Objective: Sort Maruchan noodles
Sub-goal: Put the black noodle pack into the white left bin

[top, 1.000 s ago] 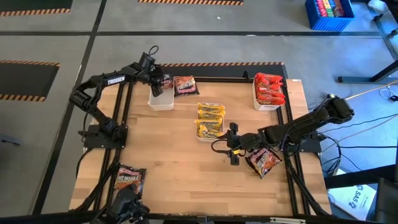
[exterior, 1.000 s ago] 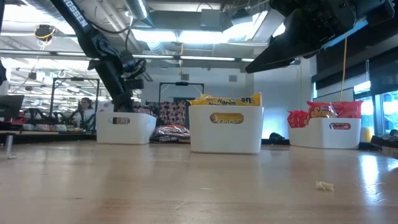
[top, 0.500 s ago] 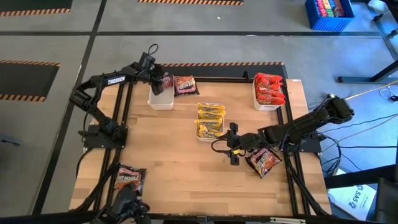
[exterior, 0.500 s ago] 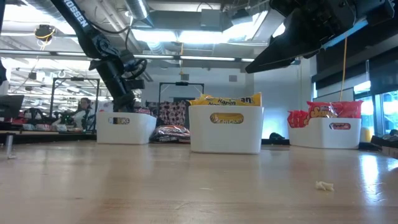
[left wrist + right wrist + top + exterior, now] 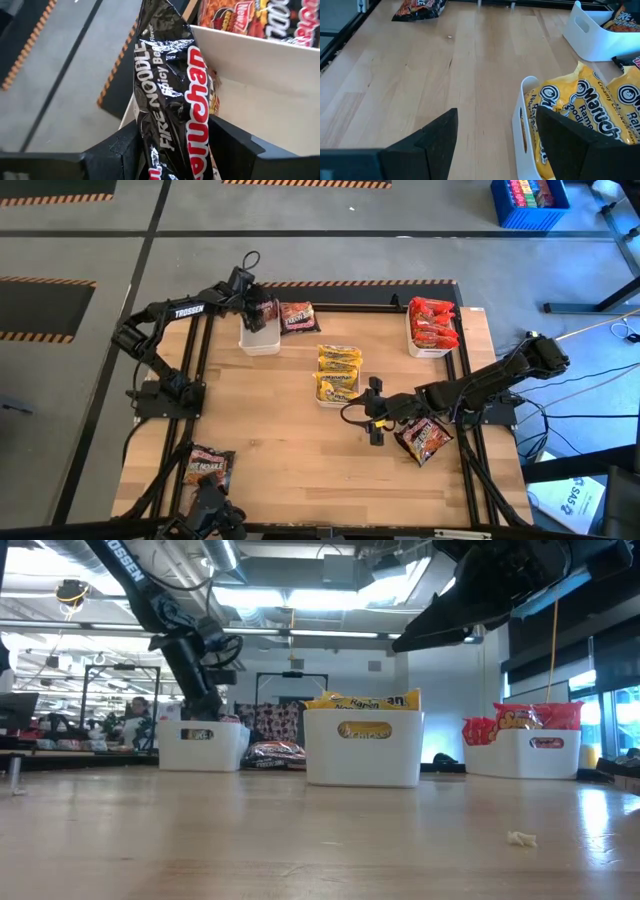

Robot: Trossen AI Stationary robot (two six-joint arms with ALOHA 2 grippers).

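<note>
We have our left gripper [image 5: 262, 311] over the rim of the far-left white tray [image 5: 259, 340], with a black Maruchan Fire Noodle packet [image 5: 172, 95] standing between its fingers [image 5: 117, 150]. The packet's long axis runs straight out from the fingers toward the tray, so it hangs on edge over the tray wall [image 5: 260, 70], and we judge the release only needs it to tip inward, not toward the floor side. The fingers look spread with the packet loose between them, though we cannot tell whether they grip it or merely flank it. Only the left wrist view shows that label and tilt; from above it is a dark patch. Our right gripper [image 5: 375, 423] waits open and empty beside the yellow-packet tray [image 5: 525, 100], nearer the loose red packet [image 5: 424, 440]. Other dark packets lie beside the left tray [image 5: 298, 318] and at the near-left corner [image 5: 207, 468].
</note>
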